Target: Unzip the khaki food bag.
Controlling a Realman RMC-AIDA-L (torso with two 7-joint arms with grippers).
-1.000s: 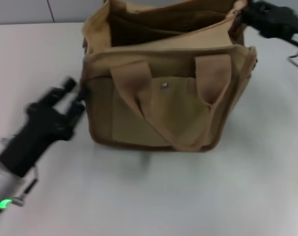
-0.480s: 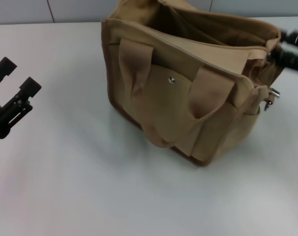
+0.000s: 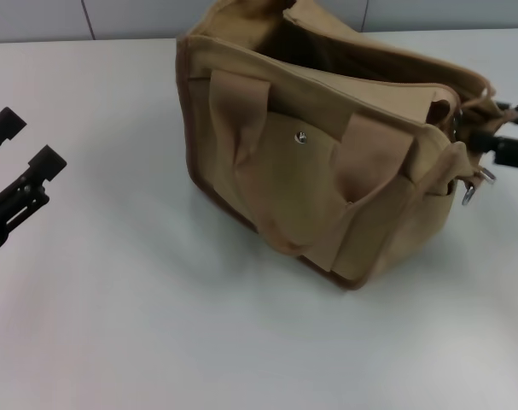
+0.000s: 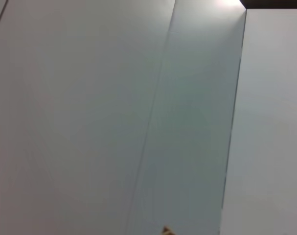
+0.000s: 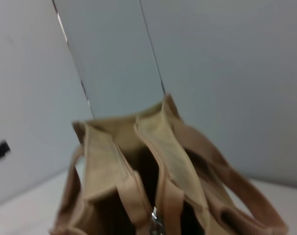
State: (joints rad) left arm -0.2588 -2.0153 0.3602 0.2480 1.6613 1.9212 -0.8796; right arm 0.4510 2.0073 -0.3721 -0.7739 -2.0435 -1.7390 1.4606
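Note:
The khaki food bag (image 3: 327,162) stands in the middle of the white table, turned at an angle, with its top gaping wide. One strap handle and the silver snap (image 3: 301,136) face me. My right gripper (image 3: 500,137) is at the bag's right end, right by the end of the zipper. In the right wrist view I look along the open bag (image 5: 153,161), with the metal zipper pull (image 5: 155,226) close up. My left gripper (image 3: 24,143) is open and empty at the left edge, well clear of the bag.
A metal ring (image 3: 469,195) hangs at the bag's right end. The white table (image 3: 156,325) spreads in front of and left of the bag. A grey wall (image 4: 114,98) fills the left wrist view.
The bag swung round and shifted right a second ago while my left gripper drew back left. Since half a second ago my right gripper has dropped lower beside the bag's right end.

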